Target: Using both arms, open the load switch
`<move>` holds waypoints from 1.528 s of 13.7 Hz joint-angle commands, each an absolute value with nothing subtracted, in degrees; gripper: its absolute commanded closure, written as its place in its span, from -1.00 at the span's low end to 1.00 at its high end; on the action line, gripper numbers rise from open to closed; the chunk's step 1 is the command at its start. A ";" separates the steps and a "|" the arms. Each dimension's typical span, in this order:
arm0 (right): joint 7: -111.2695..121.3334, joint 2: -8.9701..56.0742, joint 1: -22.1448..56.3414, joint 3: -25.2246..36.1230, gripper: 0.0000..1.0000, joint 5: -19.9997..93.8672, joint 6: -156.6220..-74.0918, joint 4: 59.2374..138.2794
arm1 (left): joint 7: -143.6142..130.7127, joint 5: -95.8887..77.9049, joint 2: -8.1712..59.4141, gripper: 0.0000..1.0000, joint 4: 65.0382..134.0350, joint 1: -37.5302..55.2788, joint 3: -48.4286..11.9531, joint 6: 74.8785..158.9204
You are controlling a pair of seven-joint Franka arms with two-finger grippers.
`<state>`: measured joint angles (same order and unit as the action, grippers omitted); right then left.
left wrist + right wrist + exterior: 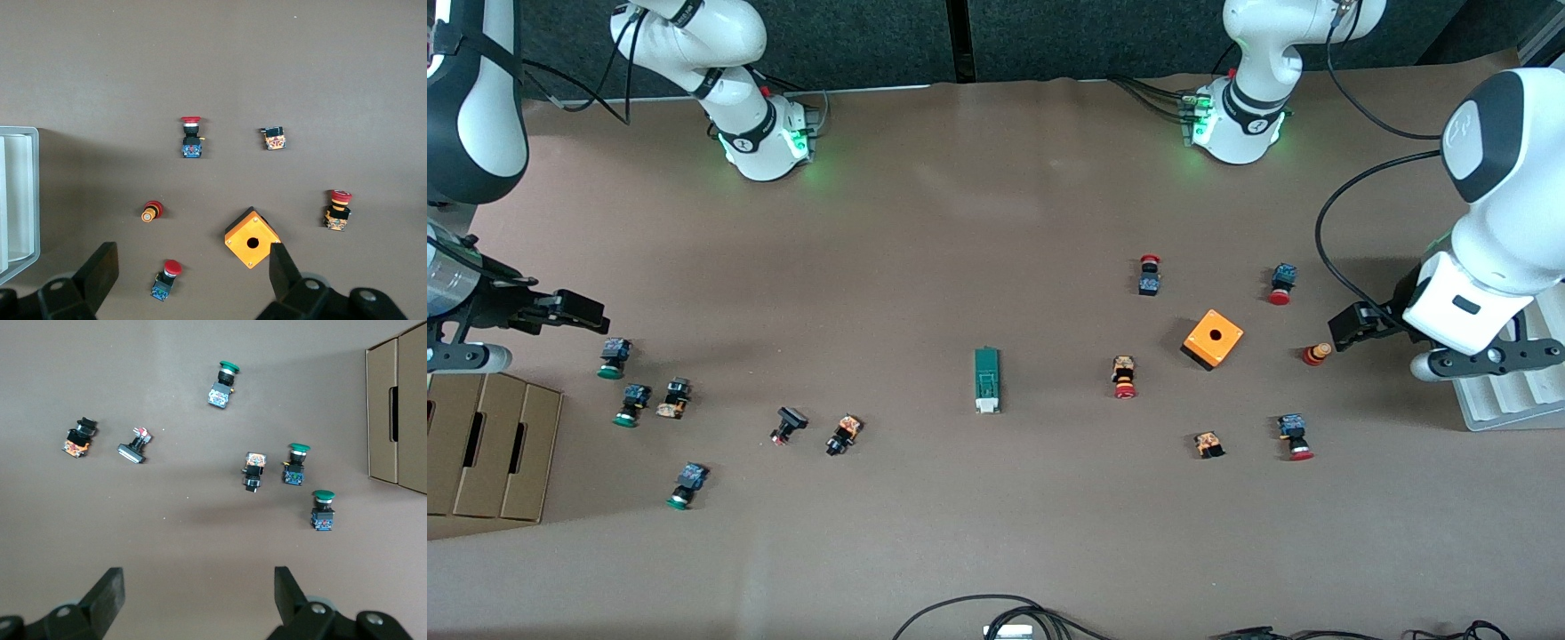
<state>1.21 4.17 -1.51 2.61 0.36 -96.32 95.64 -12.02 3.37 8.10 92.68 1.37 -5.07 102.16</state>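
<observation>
The load switch (987, 380) is a narrow dark-green block with a white piece at the end nearer the front camera. It lies alone at the middle of the table and shows in neither wrist view. My left gripper (1354, 325) (192, 268) hangs open and empty over the left arm's end of the table. Under it lie a red-capped push button (165, 278) and the edge of the orange cube (252, 237). My right gripper (576, 311) (199, 588) hangs open and empty over bare table at the right arm's end, close to the green-capped push buttons (295, 465).
Several red-capped buttons (1124, 377) and the orange cube (1213, 339) lie scattered toward the left arm's end. Several green-capped and black buttons (627, 404) lie toward the right arm's end. A cardboard box (489, 444) and a white tray (1507, 391) stand at the table's two ends.
</observation>
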 commanded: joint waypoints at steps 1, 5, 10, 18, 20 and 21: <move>1.06 5.27 -1.32 2.81 -1.00 1.05 -95.18 94.57 | -13.10 4.39 8.61 -1.00 91.58 1.49 -5.36 101.78; 1.05 5.36 -1.23 2.81 -1.00 1.06 -95.19 94.57 | -13.10 4.39 8.70 -1.00 91.49 1.49 -5.36 101.78; 1.05 5.54 -1.23 2.72 -1.00 1.05 -95.27 94.57 | -13.10 4.39 8.70 -1.00 91.58 1.49 -5.36 101.78; 1.06 5.63 -1.23 2.72 -1.00 1.05 -95.27 94.57 | -15.27 -0.32 10.28 -1.00 91.67 2.99 -5.27 103.10; 1.06 5.63 -1.23 2.72 -1.00 1.05 -95.27 94.57 | -20.89 -4.56 9.76 -0.99 91.23 3.68 -6.06 103.09; 1.14 5.63 -1.32 2.72 -1.00 1.05 -95.27 94.57 | -24.57 -3.44 9.84 -0.98 90.88 6.13 -7.72 103.10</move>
<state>1.21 5.26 -1.49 2.54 0.36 -96.18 95.64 -18.20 -2.99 10.00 92.30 3.12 -5.95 103.20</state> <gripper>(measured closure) 0.000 0.004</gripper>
